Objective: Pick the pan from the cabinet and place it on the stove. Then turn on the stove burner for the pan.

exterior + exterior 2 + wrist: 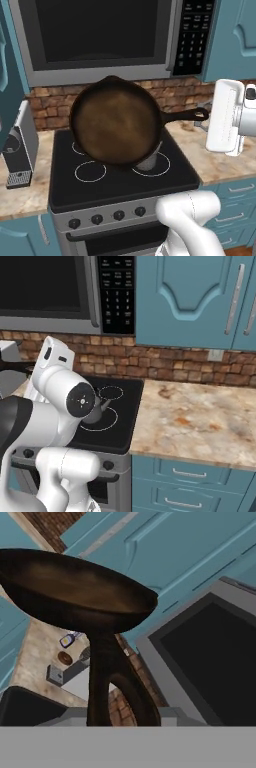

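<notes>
Hanging tilted above the stove (65, 195), the pan (116, 121) shows its brown face forward; its long axis runs from the fingers' clamp at the handle end away to the bowl, before the microwave (95, 35).

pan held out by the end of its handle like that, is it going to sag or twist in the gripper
Probably. The pan looks like thick cast iron, so heavy, with its bowl far from the handle end. It already hangs tilted over the stove, so it may rotate. It seems rigid and won't flex.

White glossy arm (60, 391) w/ dark joints, black round cap.
</notes>
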Robot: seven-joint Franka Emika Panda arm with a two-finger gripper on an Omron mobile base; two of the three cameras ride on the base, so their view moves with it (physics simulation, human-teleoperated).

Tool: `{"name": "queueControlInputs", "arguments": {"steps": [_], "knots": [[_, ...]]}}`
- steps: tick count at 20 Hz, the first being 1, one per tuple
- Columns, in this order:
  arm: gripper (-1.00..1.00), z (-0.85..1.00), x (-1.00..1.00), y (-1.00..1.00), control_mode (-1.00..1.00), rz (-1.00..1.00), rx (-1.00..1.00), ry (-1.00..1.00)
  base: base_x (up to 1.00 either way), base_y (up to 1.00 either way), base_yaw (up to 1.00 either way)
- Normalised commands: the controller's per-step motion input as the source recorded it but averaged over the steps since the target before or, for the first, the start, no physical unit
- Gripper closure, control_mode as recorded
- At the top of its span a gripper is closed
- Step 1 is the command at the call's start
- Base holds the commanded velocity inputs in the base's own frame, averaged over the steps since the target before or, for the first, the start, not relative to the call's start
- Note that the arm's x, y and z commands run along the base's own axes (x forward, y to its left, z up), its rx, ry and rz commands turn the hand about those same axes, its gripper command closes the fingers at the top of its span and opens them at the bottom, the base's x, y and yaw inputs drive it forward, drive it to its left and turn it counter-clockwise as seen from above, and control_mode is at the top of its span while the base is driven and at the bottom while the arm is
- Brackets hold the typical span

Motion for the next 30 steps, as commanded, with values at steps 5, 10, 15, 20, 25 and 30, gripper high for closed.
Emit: {"name": "queueControlInputs", "arguments": {"steps": [5, 10, 15, 20, 25, 30], "knots": [[1.0, 0.0, 0.0, 0.0, 1.0, 0.0, 0.0, 0.0, 0.04, 0.0, 0.01], [1.0, -0.13, -0.28, 0.0, -1.0, 0.0, 0.0, -0.08, 0.0, 0.0, 0.0], [1.0, -0.32, -0.65, 0.04, -1.0, -0.13, -0.01, -0.08, 0.0, 0.0, 0.0], [1.0, -0.43, -0.22, 0.07, -1.0, -0.31, 0.0, 0.01, 0.0, 0.0, 0.0], [1.0, -0.53, 0.04, 0.36, -1.0, -0.33, 0.0, 0.01, 0.0, 0.0, 0.0], [1.0, -0.37, 0.14, 0.65, -1.0, -0.22, 0.05, 0.0, 0.0, 0.0, 0.0]]}}
